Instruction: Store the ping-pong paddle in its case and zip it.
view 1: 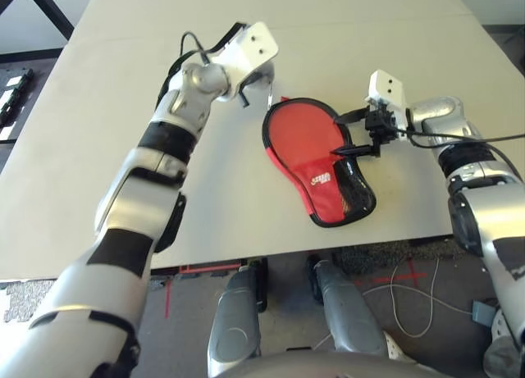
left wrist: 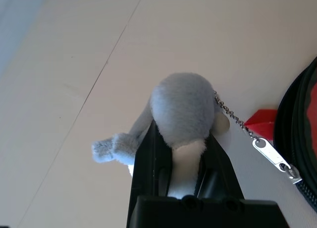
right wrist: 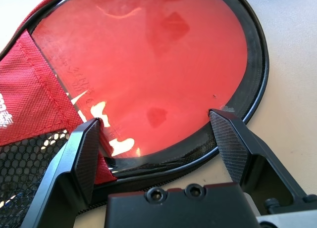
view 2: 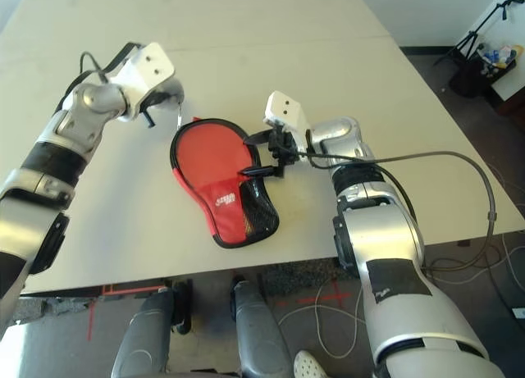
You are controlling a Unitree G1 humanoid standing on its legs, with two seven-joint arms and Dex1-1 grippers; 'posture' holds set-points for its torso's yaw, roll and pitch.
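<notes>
L fingers (left wrist: 184, 154) pinch plush ball (left wrist: 184, 112); R fingers (right wrist: 229, 139) wide.

Bright, even light falls on the pale table (view 1: 344, 34); shadows beside the case (view 1: 316, 161) are soft and faint. White glare patches sit on the clear plastic over the ping-pong paddle (right wrist: 148, 60) face inside it. Nearby plush (left wrist: 185, 109) looks slightly soft-focused.

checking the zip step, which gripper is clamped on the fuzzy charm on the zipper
The left gripper: shut on the grey plush charm chained to the zipper pull. The right gripper is open at the case rim.
</notes>
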